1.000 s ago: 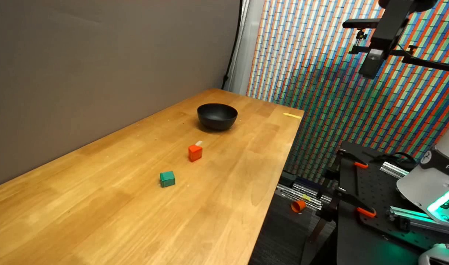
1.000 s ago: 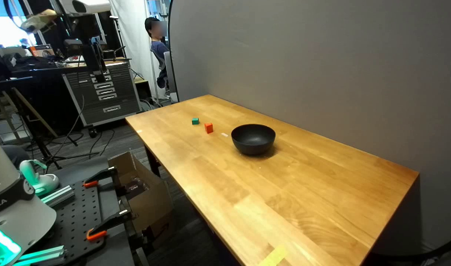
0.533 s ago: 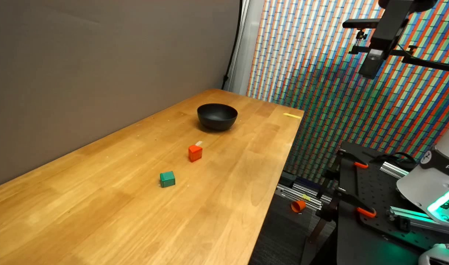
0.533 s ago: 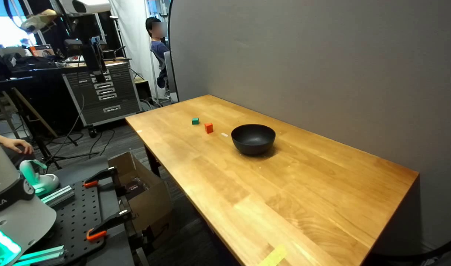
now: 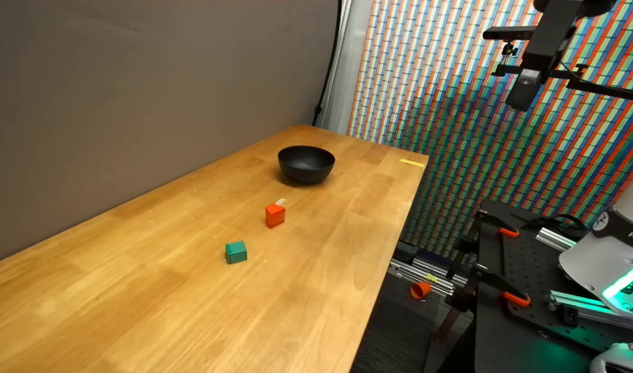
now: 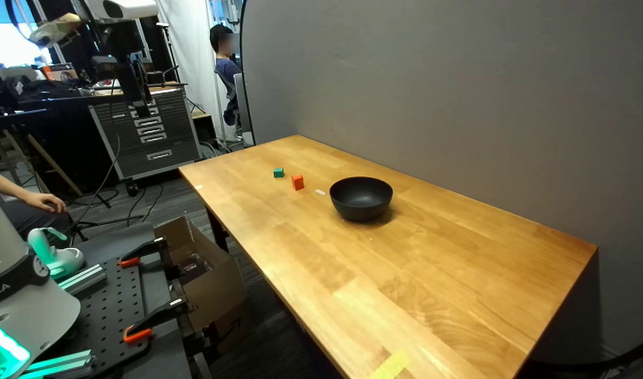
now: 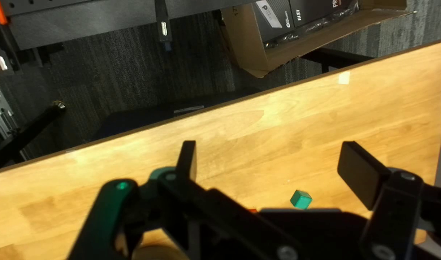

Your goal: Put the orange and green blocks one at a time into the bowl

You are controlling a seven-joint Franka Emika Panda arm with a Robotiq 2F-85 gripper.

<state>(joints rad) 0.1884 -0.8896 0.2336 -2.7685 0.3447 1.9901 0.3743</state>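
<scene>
The orange block (image 5: 275,215) and the green block (image 5: 236,252) lie apart on the wooden table. The black bowl (image 5: 306,165) stands upright beyond the orange block. An exterior view also shows the green block (image 6: 278,172), the orange block (image 6: 298,182) and the bowl (image 6: 360,200). My gripper (image 7: 272,155) is open, with nothing between its fingers, high above the table. In the wrist view the green block (image 7: 301,199) shows beyond the gripper body, and only a sliver of the orange block (image 7: 253,210) shows. The gripper is seen side-on in both exterior views (image 5: 521,98) (image 6: 140,108).
A grey wall panel (image 6: 458,116) runs along the table's back edge. The wooden table (image 6: 447,273) has yellow tape (image 6: 391,364) near one end. A cardboard box (image 6: 216,284) stands below, beside the robot's mount. A person's hand (image 6: 46,201) is near the robot base.
A person's hand has come into view near the robot base and moved right. The person at the back has shifted slightly. The arm, blocks and bowl have not moved.
</scene>
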